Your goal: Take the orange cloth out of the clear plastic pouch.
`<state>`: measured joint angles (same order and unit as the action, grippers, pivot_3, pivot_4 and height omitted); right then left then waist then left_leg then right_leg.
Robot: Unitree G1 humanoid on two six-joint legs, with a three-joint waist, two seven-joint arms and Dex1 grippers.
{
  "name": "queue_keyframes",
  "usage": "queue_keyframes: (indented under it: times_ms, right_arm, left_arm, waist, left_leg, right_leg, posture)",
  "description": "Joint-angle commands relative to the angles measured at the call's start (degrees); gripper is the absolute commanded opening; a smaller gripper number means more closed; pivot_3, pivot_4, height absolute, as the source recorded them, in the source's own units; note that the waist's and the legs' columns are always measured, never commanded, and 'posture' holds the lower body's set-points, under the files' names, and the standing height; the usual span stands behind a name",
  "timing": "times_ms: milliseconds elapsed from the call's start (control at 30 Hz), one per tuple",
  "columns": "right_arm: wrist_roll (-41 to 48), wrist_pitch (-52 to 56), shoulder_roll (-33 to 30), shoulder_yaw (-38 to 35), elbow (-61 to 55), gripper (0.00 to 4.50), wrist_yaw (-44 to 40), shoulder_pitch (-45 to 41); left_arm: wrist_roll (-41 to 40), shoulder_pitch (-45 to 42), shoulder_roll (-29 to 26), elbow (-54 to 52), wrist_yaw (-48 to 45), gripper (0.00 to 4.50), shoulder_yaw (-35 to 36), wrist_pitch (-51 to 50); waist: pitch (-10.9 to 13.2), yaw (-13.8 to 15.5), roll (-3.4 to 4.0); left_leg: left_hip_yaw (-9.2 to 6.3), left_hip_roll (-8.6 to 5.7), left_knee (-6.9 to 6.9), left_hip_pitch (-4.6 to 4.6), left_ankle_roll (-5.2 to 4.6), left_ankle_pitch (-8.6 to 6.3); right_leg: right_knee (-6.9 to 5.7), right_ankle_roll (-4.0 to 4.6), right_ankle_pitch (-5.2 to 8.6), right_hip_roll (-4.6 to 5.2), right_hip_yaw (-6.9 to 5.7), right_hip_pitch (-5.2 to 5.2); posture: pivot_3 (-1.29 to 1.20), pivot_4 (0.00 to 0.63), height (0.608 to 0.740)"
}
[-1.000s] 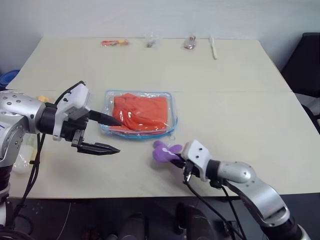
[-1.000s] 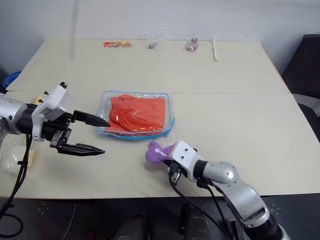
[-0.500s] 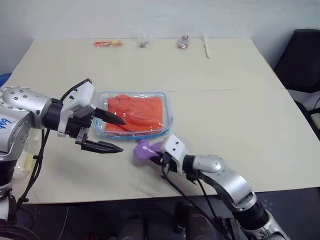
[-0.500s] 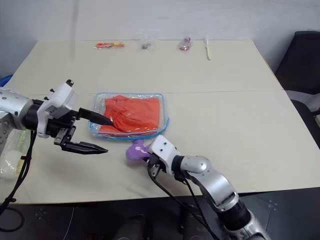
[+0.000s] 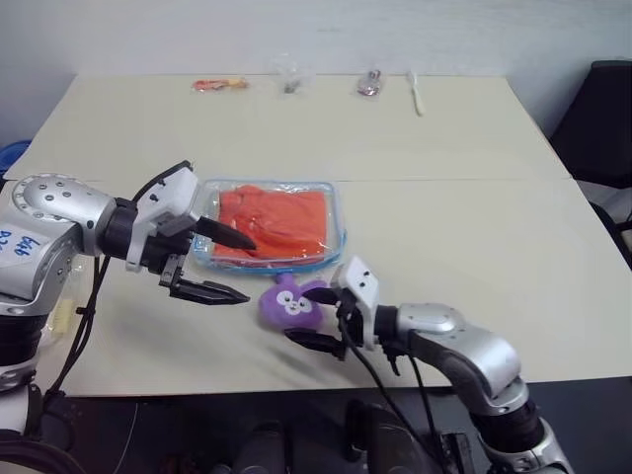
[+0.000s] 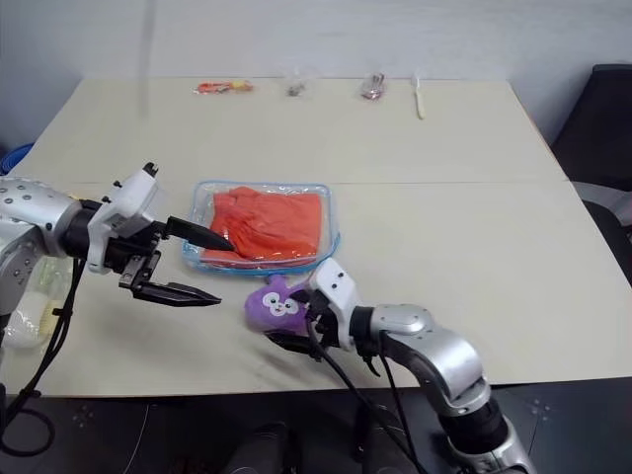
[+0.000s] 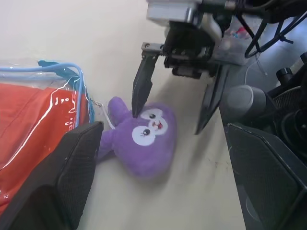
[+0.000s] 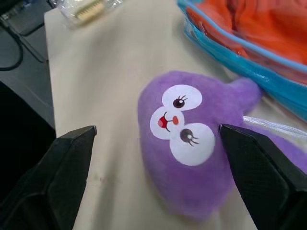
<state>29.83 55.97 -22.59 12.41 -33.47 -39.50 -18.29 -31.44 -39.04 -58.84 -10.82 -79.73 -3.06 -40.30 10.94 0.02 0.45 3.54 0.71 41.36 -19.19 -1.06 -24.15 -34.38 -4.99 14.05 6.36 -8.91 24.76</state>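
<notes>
Both grippers stand with fingers spread wide and hold nothing. Reaching in from the left, the left gripper (image 5: pixel 225 267) hovers at the near left corner of the clear plastic pouch (image 5: pixel 336 229), one finger over the pouch, the other over bare table (image 5: pixel 444 158). Coming from the right, the right gripper (image 5: pixel 318 318) points at a purple plush toy (image 5: pixel 286 304), its fingers either side of it and apart from it.

Inside the pouch, which lies flat mid-table, sits the orange cloth (image 5: pixel 272 219), folded and wrinkled and filling most of it. A blue zipper edge rims the pouch. The toy lies just beside the pouch's near edge, face up.

Along the far edge sit small items: an orange packet (image 5: pixel 221 84), small clear bags (image 5: pixel 292 79) with contents too small to tell, and a pale stick-like thing (image 5: pixel 419 94).
</notes>
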Motion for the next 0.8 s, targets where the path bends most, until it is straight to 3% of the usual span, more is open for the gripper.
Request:
queue_keyframes:
  times_ms: [33, 167, 333, 533, 800]
  right_arm:
    - [4.01, 0.53, -3.99, -4.98, -5.45, 4.09, -1.60, -0.15]
    - [0.94, -5.82, -11.28, -7.59, -4.79, 4.09, -4.18, -2.12]
    - [-11.59, -23.92, -19.32, -2.93, 6.26, 4.09, -9.62, -7.44]
    - [-23.34, -43.67, -15.88, 5.09, 24.92, 4.09, -12.60, -15.28]
    - [-30.20, -58.21, -8.14, 7.41, 43.34, 4.09, -12.38, -22.77]
  left_arm:
    - [0.36, -0.38, 0.34, -1.80, -0.85, 4.36, -0.38, 2.07]
    - [2.30, 1.15, 1.12, -3.50, -1.25, 4.36, -2.10, 6.12]
    - [5.08, 4.97, 2.05, -6.88, 0.65, 4.36, -2.90, 10.69]
    - [3.83, 7.37, 2.48, -7.35, 4.25, 4.36, 0.07, 9.52]
    - [3.89, 12.58, 1.39, -9.95, 5.37, 4.36, 2.33, 10.39]
  waist:
    - [0.00, -0.08, 0.00]
    - [0.00, -0.09, 0.01]
    - [0.01, -0.10, 0.00]
    - [0.01, -0.27, 0.00]
    - [0.02, -0.16, 0.02]
  left_leg:
    - [0.00, 0.00, -0.01, 0.00, 0.00, 0.00]
    - [0.03, 0.02, -0.02, 0.01, 0.00, 0.00]
    - [0.07, 0.00, -0.03, 0.01, 0.00, 0.00]
    - [0.08, 0.06, -0.03, -0.01, 0.00, 0.00]
    - [0.04, 0.04, 0.01, -0.08, 0.00, 0.01]
  right_leg:
    - [0.00, 0.00, 0.00, 0.00, 0.00, 0.01]
    - [-0.02, 0.00, 0.00, -0.01, 0.02, 0.03]
    - [-0.02, 0.00, 0.00, 0.00, 0.04, 0.04]
    - [-0.04, 0.00, 0.00, -0.01, 0.02, 0.10]
    - [-0.07, 0.00, 0.00, 0.09, -0.02, 0.14]
  posture:
    - [0.00, 0.150, 0.740]
    - [0.00, 0.150, 0.740]
    - [0.00, 0.150, 0.740]
    - [0.00, 0.150, 0.740]
    - [0.00, 0.150, 0.740]
